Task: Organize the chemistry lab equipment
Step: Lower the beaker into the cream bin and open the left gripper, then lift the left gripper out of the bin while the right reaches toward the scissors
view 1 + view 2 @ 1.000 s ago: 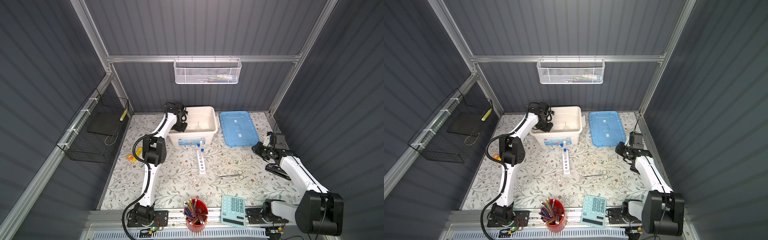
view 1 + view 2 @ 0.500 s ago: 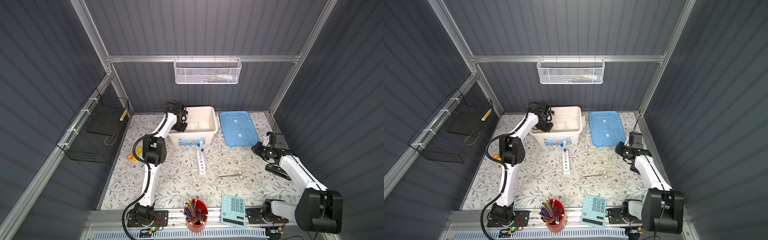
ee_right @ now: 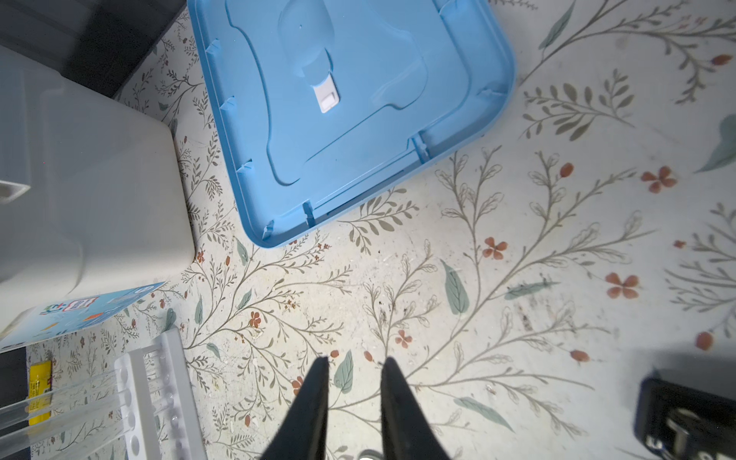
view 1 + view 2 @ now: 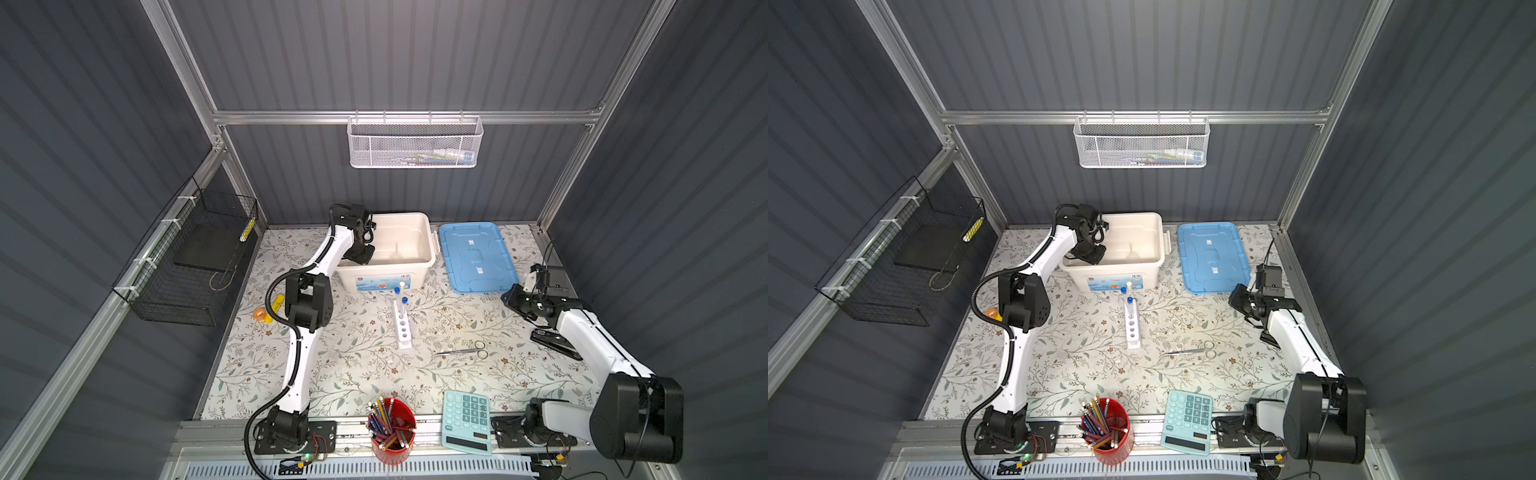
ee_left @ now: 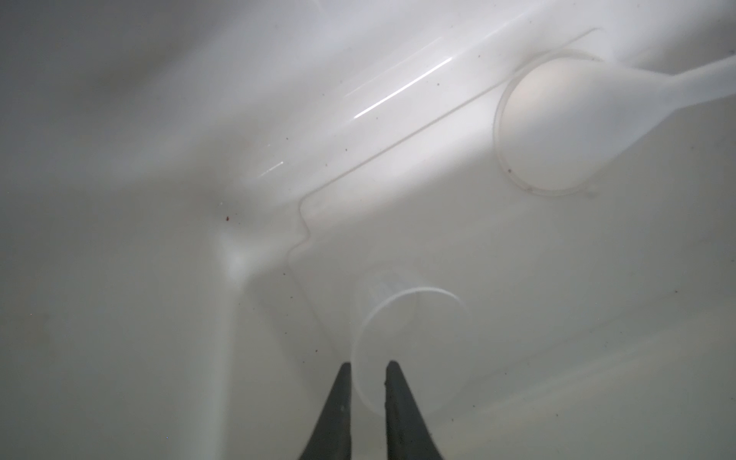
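Observation:
My left gripper [image 4: 360, 258] [image 5: 369, 364] reaches down into the white bin [image 4: 428, 245]. Its jaws stand slightly apart, astride the rim of a small clear cup [image 5: 414, 338] lying on the bin floor, so it is open. A clear funnel [image 5: 557, 119] [image 4: 396, 253] lies farther along the bin floor. The narrow white rack [image 4: 402, 328] [image 4: 1133, 328] stands mid-table with two blue-capped test tubes [image 4: 401, 297] at its far end. Thin silver scissors [image 4: 461, 351] [image 4: 1192, 351] lie to its right. My right gripper [image 4: 509, 297] [image 3: 354, 360] hovers open and empty over bare table near the blue lid [image 4: 476, 257] [image 3: 350, 111].
A black stapler [image 4: 555, 343] lies beside the right arm. A red pencil cup [image 4: 392, 428] and a teal calculator [image 4: 465, 419] sit at the front edge. An orange and yellow item [image 4: 262, 313] lies at the left. A black wire basket [image 4: 187, 266] and a white mesh basket [image 4: 415, 143] hang on the walls.
My left gripper's jaws have come slightly apart inside the bin. Both arms and the things on the table stay where they were.

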Available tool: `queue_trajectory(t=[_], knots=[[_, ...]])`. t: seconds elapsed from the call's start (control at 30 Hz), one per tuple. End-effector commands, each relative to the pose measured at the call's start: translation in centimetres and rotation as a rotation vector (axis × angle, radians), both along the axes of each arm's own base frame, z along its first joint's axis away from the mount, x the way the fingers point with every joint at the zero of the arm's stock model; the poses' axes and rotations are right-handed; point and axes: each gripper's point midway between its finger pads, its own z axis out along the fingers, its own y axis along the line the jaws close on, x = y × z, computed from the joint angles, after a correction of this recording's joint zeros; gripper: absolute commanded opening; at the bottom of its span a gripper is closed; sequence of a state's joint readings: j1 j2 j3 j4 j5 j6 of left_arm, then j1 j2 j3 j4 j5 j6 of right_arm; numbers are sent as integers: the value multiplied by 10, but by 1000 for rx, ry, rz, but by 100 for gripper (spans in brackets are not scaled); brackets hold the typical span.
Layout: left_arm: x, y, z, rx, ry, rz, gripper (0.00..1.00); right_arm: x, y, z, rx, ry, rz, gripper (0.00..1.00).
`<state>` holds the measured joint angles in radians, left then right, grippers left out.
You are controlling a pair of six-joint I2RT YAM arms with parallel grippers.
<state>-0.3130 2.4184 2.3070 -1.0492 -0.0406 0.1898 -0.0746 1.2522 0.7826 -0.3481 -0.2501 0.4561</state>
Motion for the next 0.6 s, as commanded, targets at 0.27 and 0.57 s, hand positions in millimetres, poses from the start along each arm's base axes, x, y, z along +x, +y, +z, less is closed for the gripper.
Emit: queue_trajectory(t=[0.27, 0.57], knots=[[9, 0, 43, -30, -92, -4, 42, 2, 1, 13, -18, -19, 1, 26], [7, -3, 87, -74, -170, -9, 50, -1, 0, 22, -43, -20, 7, 26]])
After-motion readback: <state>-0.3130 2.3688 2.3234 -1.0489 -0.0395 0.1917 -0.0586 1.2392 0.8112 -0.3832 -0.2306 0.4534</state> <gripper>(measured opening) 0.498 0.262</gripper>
